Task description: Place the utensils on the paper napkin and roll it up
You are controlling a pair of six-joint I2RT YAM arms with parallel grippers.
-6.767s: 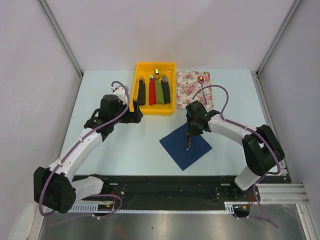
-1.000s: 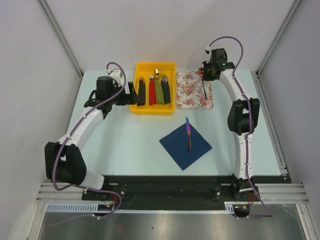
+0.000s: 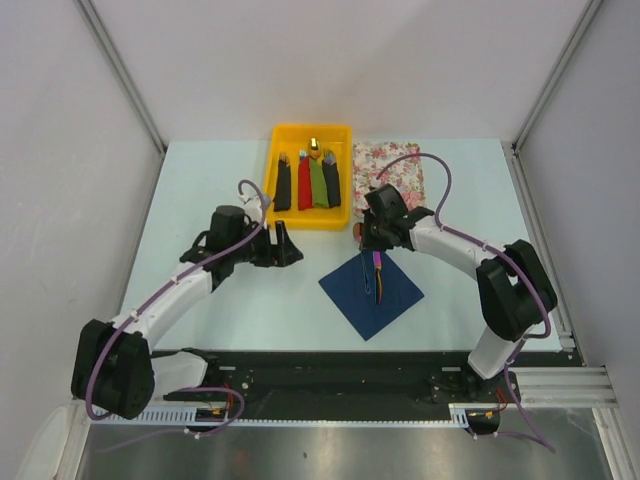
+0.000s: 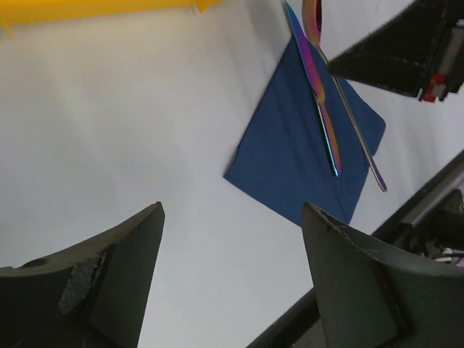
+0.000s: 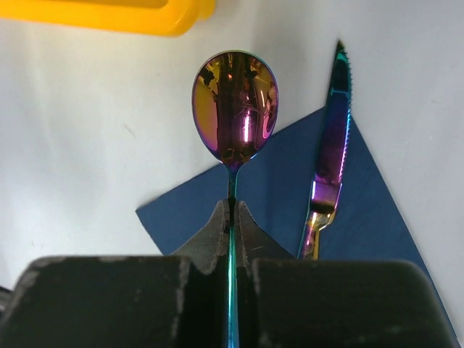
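The navy paper napkin (image 3: 388, 300) lies as a diamond at the table's middle. An iridescent knife (image 3: 377, 264) lies on it, tip pointing to the far side. My right gripper (image 3: 370, 240) is shut on the handle of the iridescent spoon (image 5: 234, 105), just behind its bowl, over the napkin's far corner to the left of the knife (image 5: 330, 156). I cannot tell if the spoon touches the napkin (image 5: 275, 188). My left gripper (image 3: 290, 248) is open and empty, left of the napkin (image 4: 290, 159). The left wrist view shows knife (image 4: 319, 87) and spoon (image 4: 359, 138) side by side.
A yellow tray (image 3: 311, 129) at the back holds black, red and green bundles (image 3: 310, 183) with gold tips. A floral mat (image 3: 392, 180) lies to its right. A black rail (image 3: 330, 375) runs along the near edge.
My right gripper carried the spoon from the floral mat to over the napkin, beside the knife laid there earlier. My left arm swung from beside the tray toward the napkin.
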